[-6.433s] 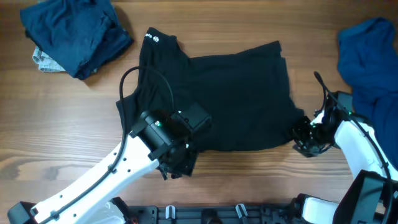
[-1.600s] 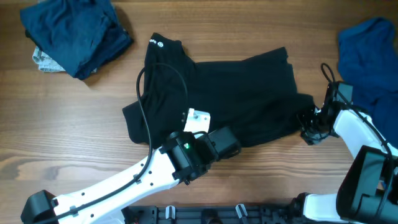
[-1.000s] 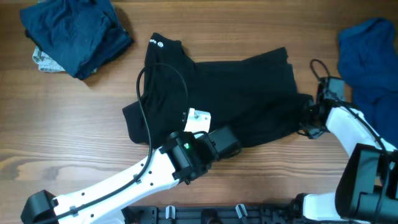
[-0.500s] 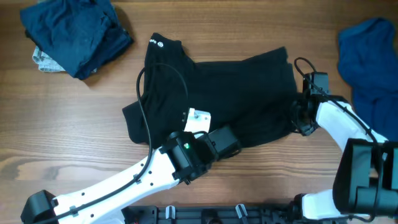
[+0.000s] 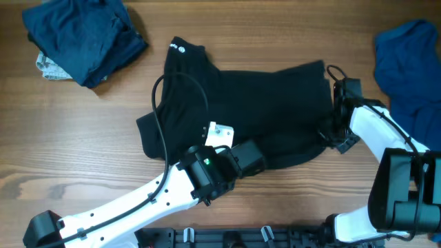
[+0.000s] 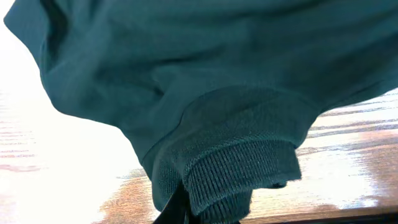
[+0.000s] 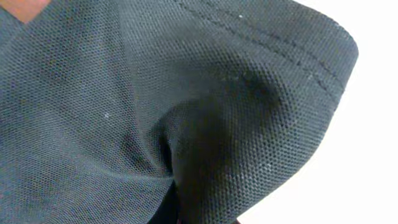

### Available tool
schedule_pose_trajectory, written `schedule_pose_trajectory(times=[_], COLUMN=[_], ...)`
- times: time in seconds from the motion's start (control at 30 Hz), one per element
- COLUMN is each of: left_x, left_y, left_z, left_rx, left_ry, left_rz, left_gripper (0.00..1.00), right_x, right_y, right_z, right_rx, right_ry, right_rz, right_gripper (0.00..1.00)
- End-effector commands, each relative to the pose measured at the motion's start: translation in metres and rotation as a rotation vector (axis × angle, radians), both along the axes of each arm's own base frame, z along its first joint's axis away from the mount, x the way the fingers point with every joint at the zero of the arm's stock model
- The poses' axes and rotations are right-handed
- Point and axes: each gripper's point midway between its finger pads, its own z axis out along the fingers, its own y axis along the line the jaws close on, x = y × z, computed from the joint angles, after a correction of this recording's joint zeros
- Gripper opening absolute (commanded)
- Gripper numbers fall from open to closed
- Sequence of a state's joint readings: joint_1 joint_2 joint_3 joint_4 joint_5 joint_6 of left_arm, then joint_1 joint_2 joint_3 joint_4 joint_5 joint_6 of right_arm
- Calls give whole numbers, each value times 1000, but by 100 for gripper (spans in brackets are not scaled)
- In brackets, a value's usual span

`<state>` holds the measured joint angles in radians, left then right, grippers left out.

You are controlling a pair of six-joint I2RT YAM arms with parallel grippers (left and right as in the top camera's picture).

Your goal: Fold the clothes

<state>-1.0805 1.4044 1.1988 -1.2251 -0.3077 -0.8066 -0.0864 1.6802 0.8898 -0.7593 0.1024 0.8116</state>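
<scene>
– While the shirt [image 5: 262,103] lies spread at mid-desk, label [image 5: 180,48] toward the far edge, who holds what?
– Left gripper [image 5: 247,158] is pressed together on the near hem. Its wrist view shows a ribbed band [image 6: 242,168] bunched and pinched at the bottom of the frame. Right gripper [image 5: 332,135] is clamped on a fold at the shirt's right side, where fine mesh knit fills its own view.
– Handling?
– Soft, limp and light. It sags and puckers wherever it is lifted and won't hold a crease by itself. The knit looks grippy on the wood of the desk [image 5: 83,138], so dragging would likely stretch and wrinkle it. Not fragile.
– Best hold?
– Probably edges and corners: ribbed band, stitched hem, seam. The doubled cloth there gives the fingers something thick. A mid-panel pinch would likely just lift a tent. Both arms should probably hold the same edge, well apart, so it stays taut while it goes over.
– Other clothes?
– Navy pile [image 5: 83,38] at the far-left corner, blue one [image 5: 406,62] at the right edge. Both are apart from the shirt and untouched.
</scene>
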Motion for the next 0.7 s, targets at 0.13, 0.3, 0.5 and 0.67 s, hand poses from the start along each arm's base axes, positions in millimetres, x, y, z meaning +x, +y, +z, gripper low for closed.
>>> schedule_pose_trajectory(times=[0.13, 0.3, 0.5, 0.67], left_x=[1, 21, 58, 81], left_y=[-3, -5, 16, 41], left_z=[1, 9, 22, 19], left_rx=[-19, -15, 25, 42], left_ry=[-12, -126, -265, -263], left_rz=[8, 24, 127, 242], left_gripper=[4, 4, 4, 5], right_x=[-3, 14, 13, 9], right_y=[-10, -8, -10, -11], right_z=[33, 47, 47, 47], right_rx=[-58, -42, -53, -56], right_ry=[11, -38, -31, -17], right_rz=[-29, 45, 45, 45], right_gripper=[6, 9, 10, 11])
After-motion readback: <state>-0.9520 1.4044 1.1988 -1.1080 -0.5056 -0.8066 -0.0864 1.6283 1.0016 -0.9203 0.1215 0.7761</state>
